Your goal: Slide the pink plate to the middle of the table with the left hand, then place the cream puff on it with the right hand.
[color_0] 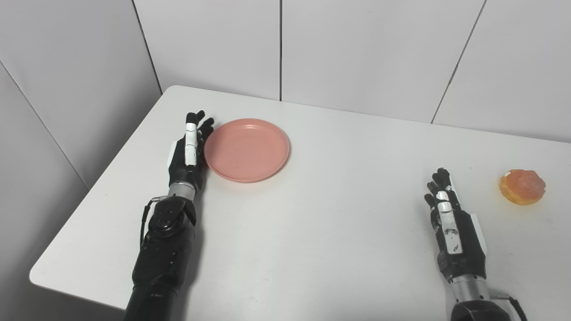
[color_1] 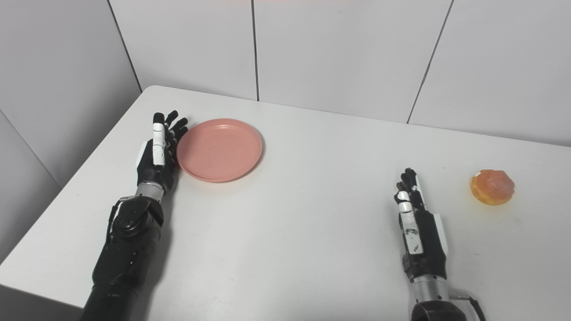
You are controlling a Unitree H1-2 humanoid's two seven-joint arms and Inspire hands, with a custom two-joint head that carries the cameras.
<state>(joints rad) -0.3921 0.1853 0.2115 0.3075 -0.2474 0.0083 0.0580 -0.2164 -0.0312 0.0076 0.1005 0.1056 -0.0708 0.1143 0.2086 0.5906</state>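
A round pink plate [color_0: 246, 149] lies on the white table [color_0: 339, 214], left of its middle. My left hand [color_0: 189, 151] stands edge-on right against the plate's left rim, fingers straight and apart, holding nothing. An orange-glazed cream puff [color_0: 522, 187] sits near the table's right side. My right hand [color_0: 448, 223] rests low at the front right, open and empty, a short gap to the left of the puff and a little nearer to me.
Grey wall panels [color_0: 357, 49] rise behind the table's far edge. The table's left edge [color_0: 111, 165] runs close beside my left arm, and its front left corner [color_0: 38, 276] is rounded.
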